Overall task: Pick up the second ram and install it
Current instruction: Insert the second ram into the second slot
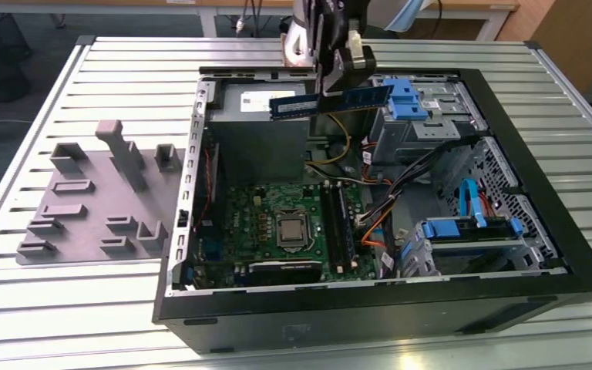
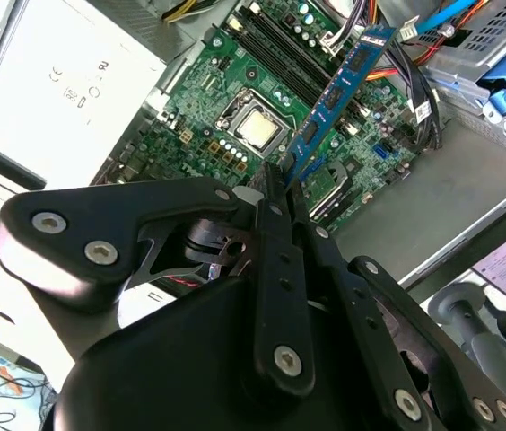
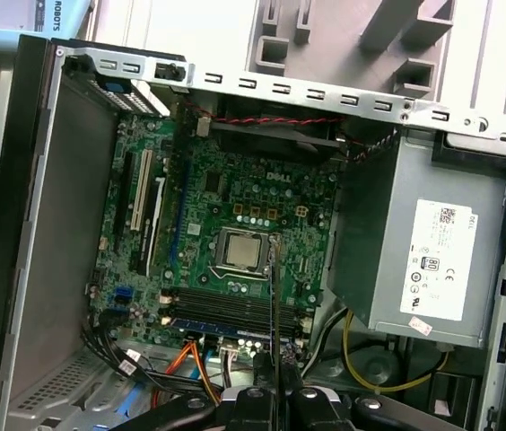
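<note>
So the gripper (image 1: 326, 91) is clamped shut on the second ram (image 1: 363, 96), with the fingers (image 2: 271, 235) pinched flat against both faces of the stick. It's up in the air over the 12 o'clock end of the open PC case (image 1: 378, 312), above the power supply (image 1: 260, 127) and the blue-tabbed drive cage (image 1: 409, 100), and well clear of the motherboard (image 1: 286, 223).

In the exterior view the stick stands on edge and its long axis runs roughly 9 to 3 o'clock, with the 3 o'clock end tipped up a bit. The grip sits near the middle, so about as much of the length sticks out toward 9 as toward 3.

In the second wrist view the ram (image 2: 338, 90) points straight away from the fingertips, dark chips in a row down the blue board, with the motherboard (image 2: 226, 108) and CPU (image 2: 257, 131) behind it. In the first wrist view the ram (image 3: 274, 305) is edge-on, just a thin dark line crossing the black slot rails (image 3: 235, 305).

Writing-wise, there's a white sticker (image 3: 439, 260) on the power supply (image 3: 388, 224) with print and logos on it. I can't make out any print on the ram itself.

The grey fixture plate (image 1: 90, 200) sits on the slatted table (image 1: 70, 308) at 9 o'clock of the case.
</note>
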Robot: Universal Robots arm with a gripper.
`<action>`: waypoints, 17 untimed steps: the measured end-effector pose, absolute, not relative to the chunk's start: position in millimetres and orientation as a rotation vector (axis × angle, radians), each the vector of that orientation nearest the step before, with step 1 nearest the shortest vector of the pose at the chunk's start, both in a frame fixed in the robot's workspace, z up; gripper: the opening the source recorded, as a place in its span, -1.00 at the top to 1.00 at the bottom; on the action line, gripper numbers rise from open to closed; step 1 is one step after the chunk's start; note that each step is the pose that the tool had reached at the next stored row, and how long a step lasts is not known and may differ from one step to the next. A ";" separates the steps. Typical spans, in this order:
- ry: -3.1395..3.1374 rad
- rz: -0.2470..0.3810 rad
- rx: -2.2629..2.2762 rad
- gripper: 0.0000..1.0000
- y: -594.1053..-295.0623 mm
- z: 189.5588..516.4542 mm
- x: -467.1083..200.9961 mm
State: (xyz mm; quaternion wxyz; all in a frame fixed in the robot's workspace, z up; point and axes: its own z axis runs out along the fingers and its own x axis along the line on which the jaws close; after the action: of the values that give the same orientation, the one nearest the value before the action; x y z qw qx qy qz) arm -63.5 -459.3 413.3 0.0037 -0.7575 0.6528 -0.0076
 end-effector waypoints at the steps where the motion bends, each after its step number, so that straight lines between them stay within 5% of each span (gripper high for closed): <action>1: 2.046 -0.024 -2.374 0.73 -459.3 413.3 -63.5; 17: 2.300 -0.025 -2.132 0.73 -459.3 411.7 -63.5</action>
State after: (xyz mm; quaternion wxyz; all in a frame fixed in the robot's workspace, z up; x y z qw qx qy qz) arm -63.5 -459.3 411.7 0.0027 -0.6798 0.7333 -0.0080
